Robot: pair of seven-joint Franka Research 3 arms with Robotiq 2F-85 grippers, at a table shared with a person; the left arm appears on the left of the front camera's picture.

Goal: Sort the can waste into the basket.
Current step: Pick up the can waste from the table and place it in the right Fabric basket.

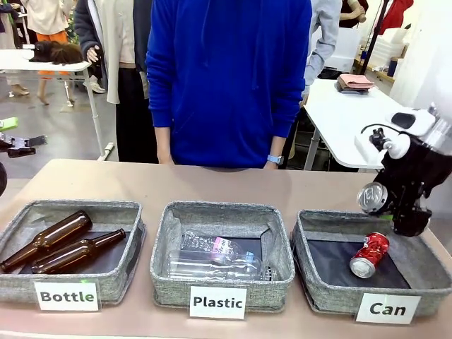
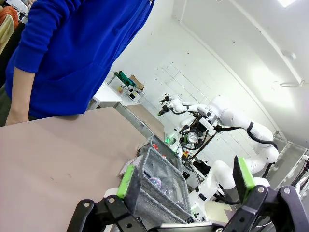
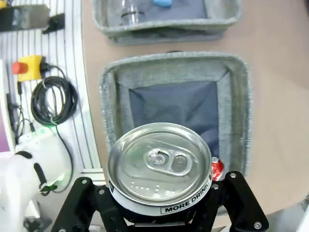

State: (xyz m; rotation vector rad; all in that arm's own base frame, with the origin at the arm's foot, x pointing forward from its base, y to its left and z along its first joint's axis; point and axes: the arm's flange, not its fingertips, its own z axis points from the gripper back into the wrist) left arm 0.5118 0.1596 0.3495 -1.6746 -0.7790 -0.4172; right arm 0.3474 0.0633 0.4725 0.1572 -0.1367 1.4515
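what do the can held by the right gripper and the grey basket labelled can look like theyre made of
The black can with the silver top in the right gripper looks like thin metal, likely aluminium: its shiny brushed lid carries a pull tab and a rolled rim. The grey rectangular basket labelled "Can" looks like coarse woven fabric, matte and flecked, with a smooth dark lining.

red can (image 1: 369, 255) lies tilted on its side in grey "can" basket (image 1: 424, 272); black can (image 1: 372, 197), silver top showing, held above basket's rim.
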